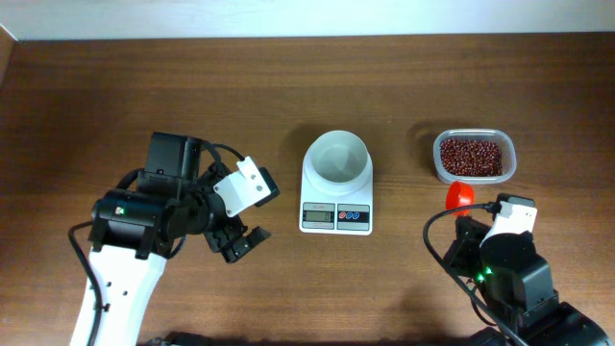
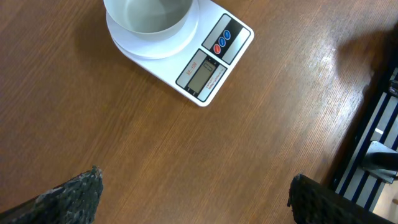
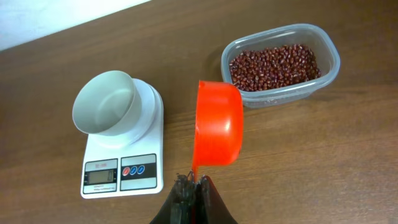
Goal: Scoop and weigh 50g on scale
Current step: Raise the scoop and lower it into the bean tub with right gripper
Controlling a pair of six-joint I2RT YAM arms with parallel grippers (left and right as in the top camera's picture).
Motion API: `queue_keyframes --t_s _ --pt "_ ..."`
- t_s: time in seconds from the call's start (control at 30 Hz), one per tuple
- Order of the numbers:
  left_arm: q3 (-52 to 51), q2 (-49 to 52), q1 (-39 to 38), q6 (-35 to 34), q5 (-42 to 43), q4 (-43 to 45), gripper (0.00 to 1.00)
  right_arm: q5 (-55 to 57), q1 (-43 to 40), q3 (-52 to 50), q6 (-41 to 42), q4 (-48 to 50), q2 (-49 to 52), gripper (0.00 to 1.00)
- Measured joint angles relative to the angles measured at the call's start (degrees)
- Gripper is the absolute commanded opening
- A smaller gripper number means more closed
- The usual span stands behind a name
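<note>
The white scale [image 1: 335,207] stands mid-table with a round white bowl [image 1: 337,159] on its platform; the bowl looks empty. A clear tub of red beans [image 1: 473,156] sits to its right. My right gripper [image 3: 194,180] is shut on the handle of an orange-red scoop [image 3: 217,124], which hovers between the scale [image 3: 121,168] and the tub [image 3: 280,62], just in front of the tub. The cup's inside is turned away from view. My left gripper [image 2: 196,186] stands open over bare wood, left of and in front of the scale [image 2: 208,62].
The wooden table's far edge meets a white wall at the top. The left arm's body [image 1: 144,216] fills the front left and the right arm's body [image 1: 509,269] the front right. A dark slatted frame [image 2: 373,143] shows beyond the table edge.
</note>
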Motion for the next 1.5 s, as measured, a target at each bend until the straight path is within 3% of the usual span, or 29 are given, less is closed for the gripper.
queue_keyframes --t_s 0.33,0.67,0.97,1.2,1.5 --pt "0.0 0.0 0.0 0.0 0.0 -0.13 0.99 0.83 0.0 4.94 -13.14 -0.74 4.31 0.04" --pt "0.0 0.0 0.0 0.0 -0.24 -0.15 0.99 8.61 -0.04 22.23 -15.61 -12.04 20.02 0.04" --pt "0.0 0.0 0.0 0.0 -0.35 -0.15 0.99 18.27 -0.33 24.61 -16.35 -13.14 34.34 0.04" --pt "0.0 0.0 0.0 -0.02 -0.42 -0.15 0.99 20.52 -10.03 24.65 -18.78 -8.04 44.19 0.04" --pt "0.0 0.0 0.0 0.0 -0.44 -0.17 0.99 6.8 -20.65 24.65 -29.64 2.47 50.9 0.04"
